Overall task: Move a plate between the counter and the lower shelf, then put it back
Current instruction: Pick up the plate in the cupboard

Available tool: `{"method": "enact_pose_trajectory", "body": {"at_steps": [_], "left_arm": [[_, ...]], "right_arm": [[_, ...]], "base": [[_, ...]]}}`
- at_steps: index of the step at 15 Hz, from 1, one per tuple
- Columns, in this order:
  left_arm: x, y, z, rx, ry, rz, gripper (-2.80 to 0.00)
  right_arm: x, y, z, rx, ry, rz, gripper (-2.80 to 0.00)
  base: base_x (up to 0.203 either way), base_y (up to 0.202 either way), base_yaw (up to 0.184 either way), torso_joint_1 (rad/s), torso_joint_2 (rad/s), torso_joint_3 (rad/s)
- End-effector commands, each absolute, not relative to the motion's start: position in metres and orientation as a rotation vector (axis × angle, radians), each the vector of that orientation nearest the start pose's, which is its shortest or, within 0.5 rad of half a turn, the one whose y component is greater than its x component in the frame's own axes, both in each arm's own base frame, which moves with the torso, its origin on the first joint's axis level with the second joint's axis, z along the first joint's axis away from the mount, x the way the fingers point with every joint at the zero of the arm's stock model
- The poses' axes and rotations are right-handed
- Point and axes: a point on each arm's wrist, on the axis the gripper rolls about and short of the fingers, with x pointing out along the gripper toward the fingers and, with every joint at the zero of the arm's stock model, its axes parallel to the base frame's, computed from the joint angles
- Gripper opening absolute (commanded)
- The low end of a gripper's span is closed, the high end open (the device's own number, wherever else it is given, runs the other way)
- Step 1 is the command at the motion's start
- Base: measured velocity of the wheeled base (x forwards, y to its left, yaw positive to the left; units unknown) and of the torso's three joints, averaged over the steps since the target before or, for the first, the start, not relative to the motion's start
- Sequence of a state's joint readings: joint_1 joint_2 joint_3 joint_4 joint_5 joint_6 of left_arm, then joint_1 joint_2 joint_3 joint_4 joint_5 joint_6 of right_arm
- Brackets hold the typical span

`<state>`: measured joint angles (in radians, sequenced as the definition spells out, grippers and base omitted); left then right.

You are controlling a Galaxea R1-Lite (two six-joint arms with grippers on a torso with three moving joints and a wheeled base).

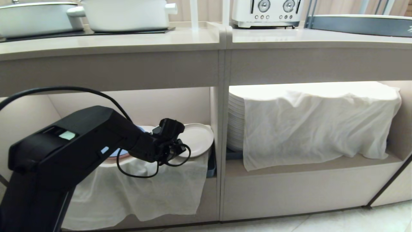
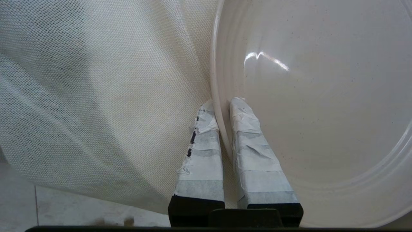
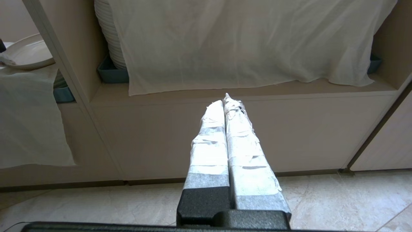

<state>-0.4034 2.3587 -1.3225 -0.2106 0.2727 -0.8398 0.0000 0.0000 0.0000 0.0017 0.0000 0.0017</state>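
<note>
Your counter [image 1: 128,40] runs across the top with two white pots [image 1: 125,14] and a toaster [image 1: 267,13] on it. Below it, the lower shelf [image 1: 289,166] is split by a vertical divider [image 1: 220,129], and white cloth [image 1: 309,122] hangs over a tall plate stack [image 1: 235,122] on the right side. In the left cubby more cloth [image 2: 96,96] drapes down, and the plate [image 1: 198,138] sits on top of it, close to the divider. Your left gripper [image 1: 175,146] is right at that plate's near edge, jaws pinching the rim, one taped finger [image 2: 248,129] over the plate's face, the other beneath. Your right gripper [image 3: 227,103] hangs low in front of the right cubby, jaws pressed together on nothing.
</note>
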Motion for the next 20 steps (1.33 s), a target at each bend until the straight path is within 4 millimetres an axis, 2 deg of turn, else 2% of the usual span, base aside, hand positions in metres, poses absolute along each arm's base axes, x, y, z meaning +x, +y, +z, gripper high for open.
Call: {"method": "enact_pose_trajectory", "body": {"at_steps": [1, 9, 13, 20], "left_arm": [[0.403, -0.165, 0.029, -0.529, 0.758, 0.209, -2.80], [0.401, -0.161, 0.043, -0.540, 0.728, 0.216, -2.80], [0.391, -0.157, 0.038, -0.524, 0.758, 0.234, -2.80], [0.372, -0.146, 0.040, -0.541, 0.770, 0.294, -2.80]], "right_arm": [[-0.023, 0.000, 0.075, 0.002, 0.002, 0.000, -2.80], [-0.023, 0.000, 0.075, 0.002, 0.002, 0.000, -2.80], [-0.023, 0.000, 0.075, 0.002, 0.002, 0.000, -2.80], [-0.023, 0.000, 0.075, 0.002, 0.002, 0.000, -2.80]], "base": [[0.000, 0.000, 0.000, 0.000, 0.00, 0.000], [0.000, 0.000, 0.000, 0.000, 0.00, 0.000], [0.000, 0.000, 0.000, 0.000, 0.00, 0.000], [0.000, 0.000, 0.000, 0.000, 0.00, 0.000]]}}
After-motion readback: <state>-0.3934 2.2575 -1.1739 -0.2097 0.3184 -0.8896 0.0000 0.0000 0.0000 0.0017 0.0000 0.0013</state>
